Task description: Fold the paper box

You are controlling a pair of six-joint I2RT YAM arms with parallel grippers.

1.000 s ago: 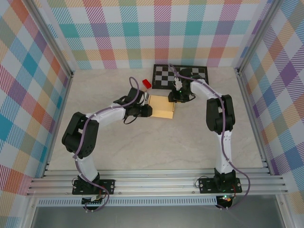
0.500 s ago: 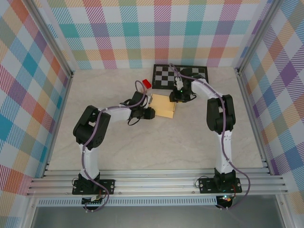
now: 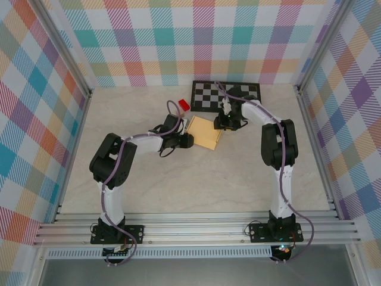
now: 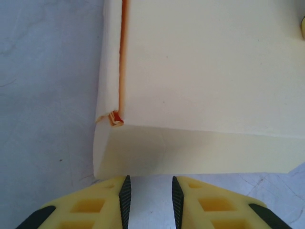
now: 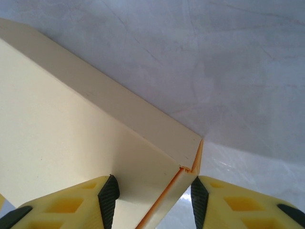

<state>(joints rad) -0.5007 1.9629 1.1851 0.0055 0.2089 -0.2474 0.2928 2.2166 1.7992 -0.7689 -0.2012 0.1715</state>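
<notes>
The paper box lies folded into a flat pale-yellow rectangle on the table, a little askew, just in front of the checkerboard mat. My left gripper is at its left side. In the left wrist view the box has a torn orange corner, and its near wall stands just ahead of the left gripper, which is open over bare table. My right gripper is at the box's far right corner. There the box runs between the spread jaws of the right gripper, its orange-edged corner close to the right pad.
A small red block sits behind the box on the left. The checkerboard mat lies at the back, partly under the right arm. Plaid walls and metal rails enclose the table.
The left arm swung in and its gripper came down at the box's left side. The box has turned slightly on the table. The right jaws have spread a little wider.
</notes>
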